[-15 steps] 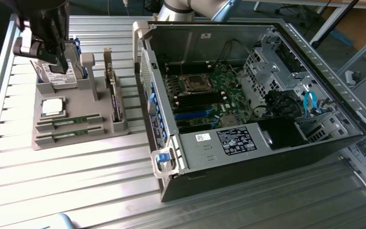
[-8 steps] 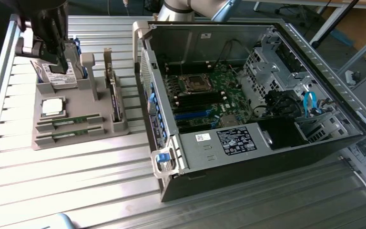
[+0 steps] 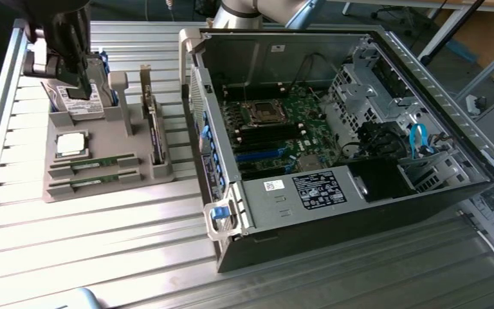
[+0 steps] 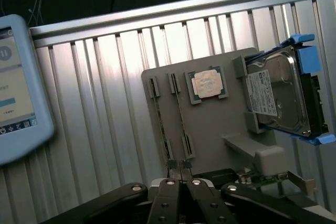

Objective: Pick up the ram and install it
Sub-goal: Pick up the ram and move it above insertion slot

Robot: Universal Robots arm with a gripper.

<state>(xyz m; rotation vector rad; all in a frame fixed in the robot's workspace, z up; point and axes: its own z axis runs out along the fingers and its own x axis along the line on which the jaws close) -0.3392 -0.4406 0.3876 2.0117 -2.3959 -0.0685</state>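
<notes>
Sitting on the slatted metal table (image 3: 101, 244): a grey parts tray (image 3: 101, 151) at the exterior view's left, just beside an open computer case (image 3: 256, 58).

Tray contents, by compartment:
- Hard drive (image 3: 82, 103) in a blue bracket, propped at the far end.
- Square silver processor (image 3: 69, 143), flat in its recess.
- A wider card (image 3: 154, 129), on edge in the long slot nearest the case.
- First ram stick (image 3: 94, 163) and second ram stick (image 3: 92, 182), in the two parallel holders at the near end. They lie side by side, each held between end clips. Both are seated in the tray, neither lifted.

Case contents:
- Green motherboard (image 3: 290, 122) with its processor socket (image 3: 262, 111).
- A grey metal box with a printed label (image 3: 316, 190) along the near side.
- A blue cable (image 3: 417, 138) among the drive bays.
- A blue latch handle (image 3: 219, 215) on the near corner.

Ram, appearance: long, narrow green boards with small dark chips along the face. They stand on their long edge, and the wrist view sees them as thin lines. Finer markings are too small to read.

Gripper (image 4: 181, 174): jaws pressed together, nothing between them. In the exterior view it hangs above the hard-drive end of the tray, apart from both sticks.

A pale blue-framed tablet (image 4: 16, 87) lies on the table near the tray.
</notes>
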